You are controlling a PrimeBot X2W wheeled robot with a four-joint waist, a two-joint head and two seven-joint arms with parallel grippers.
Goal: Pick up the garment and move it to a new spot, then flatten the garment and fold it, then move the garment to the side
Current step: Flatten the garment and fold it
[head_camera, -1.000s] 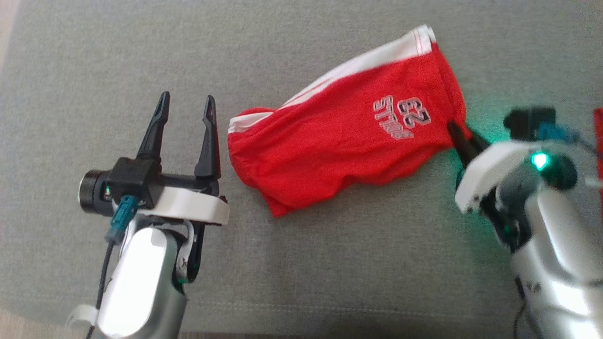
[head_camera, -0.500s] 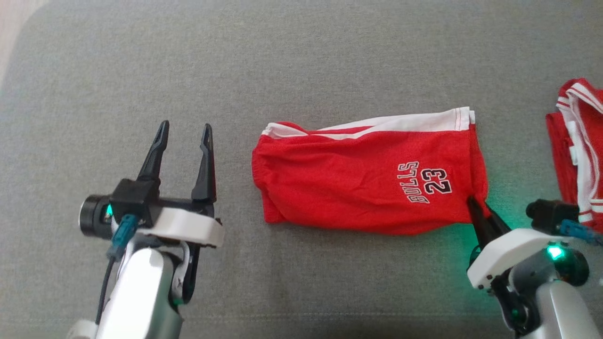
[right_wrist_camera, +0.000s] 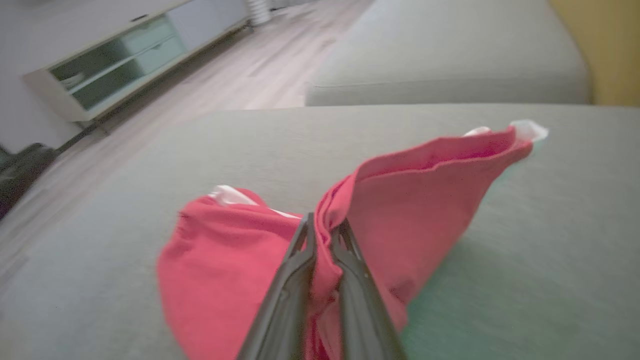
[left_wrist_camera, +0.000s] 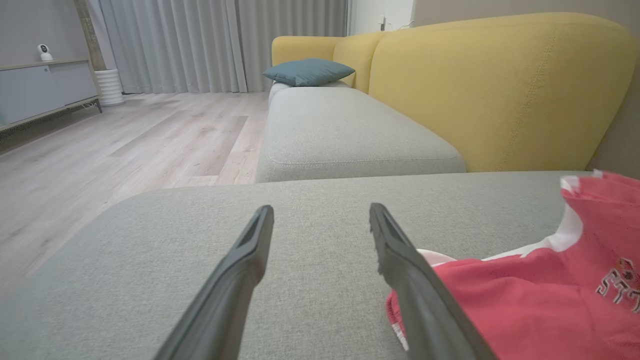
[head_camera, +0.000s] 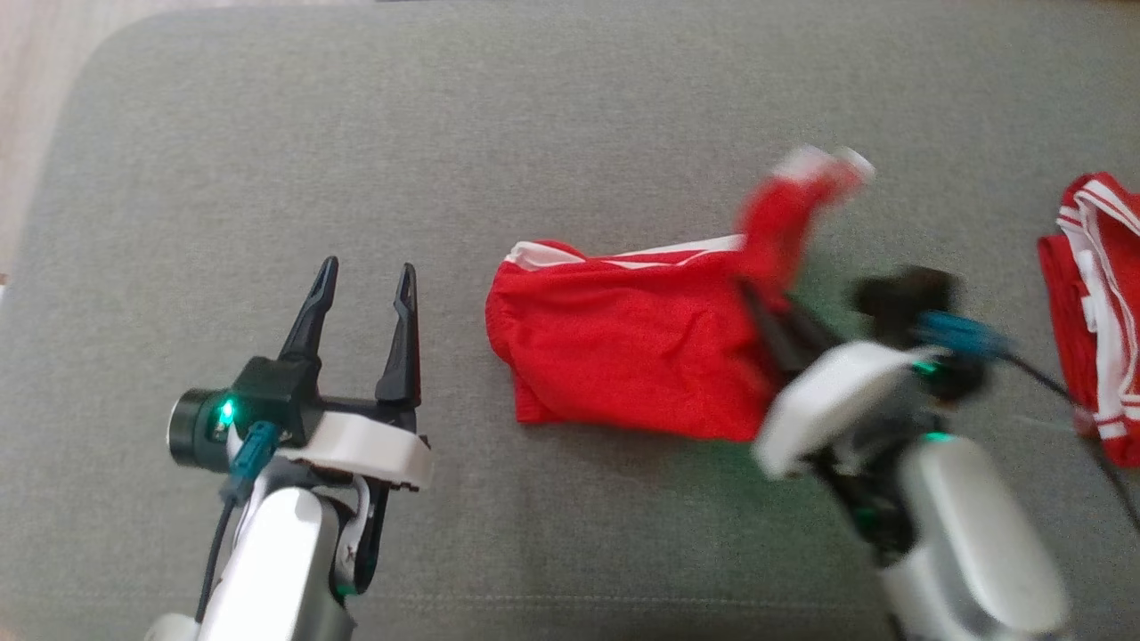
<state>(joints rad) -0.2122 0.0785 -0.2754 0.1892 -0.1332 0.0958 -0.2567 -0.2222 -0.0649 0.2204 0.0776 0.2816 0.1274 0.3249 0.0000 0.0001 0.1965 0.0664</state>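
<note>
The red shorts (head_camera: 623,356) lie mid-cushion (head_camera: 267,133), with their right end raised off the fabric. The right gripper (right_wrist_camera: 325,226) is closed on that end, cloth pinched between its fingers. The lifted flap is blurred and seems to lean slightly right. The left gripper (head_camera: 368,263) hovers just left of the shorts, fingers spread, holding nothing. A second garment (head_camera: 1091,347) lies at the right edge.

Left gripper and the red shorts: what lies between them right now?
Nothing but bare grey sofa cushion. The head view shows that strip between the left gripper and the near end of the red shorts.
</note>
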